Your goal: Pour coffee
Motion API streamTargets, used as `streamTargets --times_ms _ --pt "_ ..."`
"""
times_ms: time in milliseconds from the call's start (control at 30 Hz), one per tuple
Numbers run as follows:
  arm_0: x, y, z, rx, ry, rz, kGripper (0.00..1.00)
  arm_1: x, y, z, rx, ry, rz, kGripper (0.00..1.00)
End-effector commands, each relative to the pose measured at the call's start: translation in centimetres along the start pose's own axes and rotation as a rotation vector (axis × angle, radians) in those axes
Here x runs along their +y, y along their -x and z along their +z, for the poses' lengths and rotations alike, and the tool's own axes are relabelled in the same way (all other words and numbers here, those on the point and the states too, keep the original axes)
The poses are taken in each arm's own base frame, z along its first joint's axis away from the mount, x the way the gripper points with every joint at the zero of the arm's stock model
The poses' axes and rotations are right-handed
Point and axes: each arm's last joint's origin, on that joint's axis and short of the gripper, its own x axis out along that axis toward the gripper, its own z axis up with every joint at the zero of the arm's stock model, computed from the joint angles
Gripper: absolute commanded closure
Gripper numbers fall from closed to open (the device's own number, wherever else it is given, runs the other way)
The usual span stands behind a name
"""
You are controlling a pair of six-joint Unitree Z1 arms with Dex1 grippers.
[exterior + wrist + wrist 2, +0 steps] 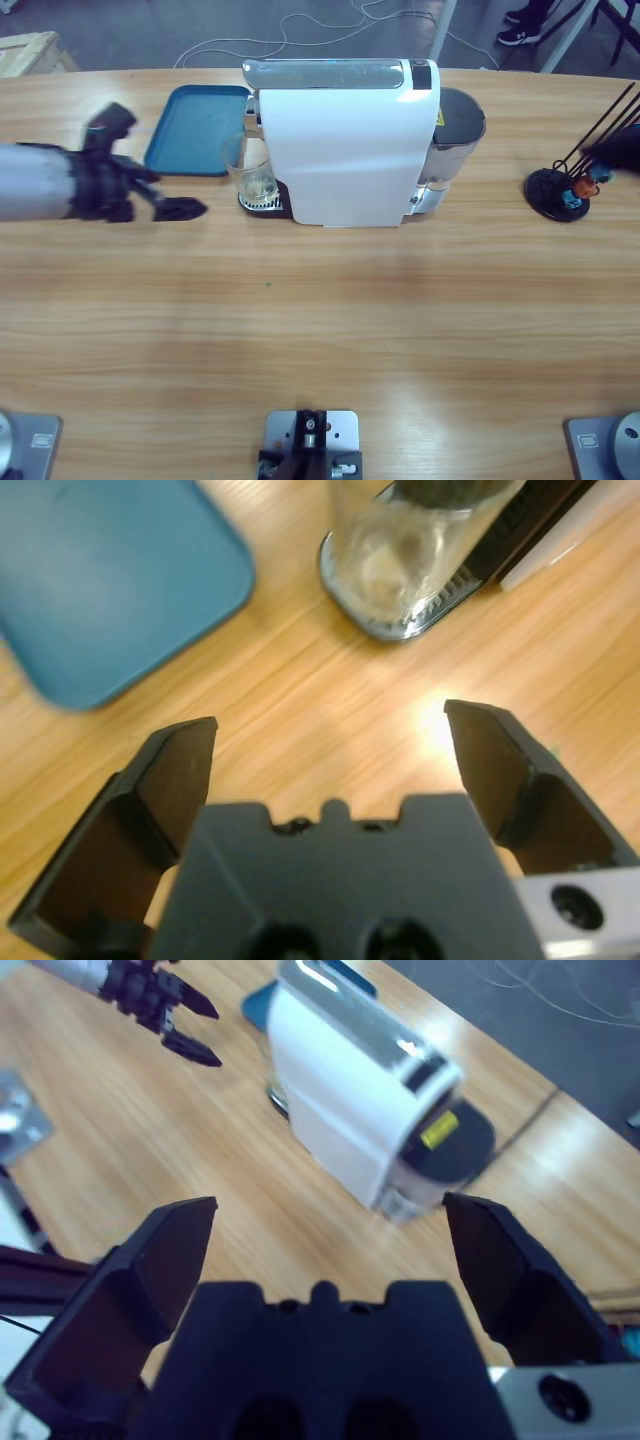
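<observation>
Left gripper gapes wide, empty, near the glass under the machine; a skewed approach could tip it, spilling coffee; right gripper also wide

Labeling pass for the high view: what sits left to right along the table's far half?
left gripper → blue tray → glass tumbler → white coffee machine → its grey water tank → black capsule stand.

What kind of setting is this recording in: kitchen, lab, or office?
Most likely a robotics lab or test workspace, not a kitchen: a coffee machine stands on a long wooden table, loose cables trail over the grey floor behind.
</observation>
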Motion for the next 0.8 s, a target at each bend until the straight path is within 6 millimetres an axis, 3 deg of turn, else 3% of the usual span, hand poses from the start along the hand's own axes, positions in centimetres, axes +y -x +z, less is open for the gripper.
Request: streamTargets --times_ms 33,167,367,533,800 --pt "0.2 8.3 -2.8 -0.015 0.117 0.039 0.013 -4.2 -12.5 8.0 0.21 0.033 0.03 1.0" --pt "0.2 10.9 -2.4 -0.047 0.114 0.036 0.023 -7.2 -18.3 9.8 0.328 0.043 -0.125 1.0" --pt "0.6 10.3 -2.8 -0.019 0.123 0.045 0.027 -9.3 -23.4 9.1 0.455 0.021 -0.167 1.0" --pt "0.8 9.0 -2.4 0.006 0.125 0.055 0.027 -10.4 -23.7 8.4 0.515 0.01 -0.259 1.0" --pt "0.9 8.8 -2.3 -0.003 0.119 0.056 0.032 -9.7 -20.9 8.7 0.532 -0.015 -0.284 1.0"
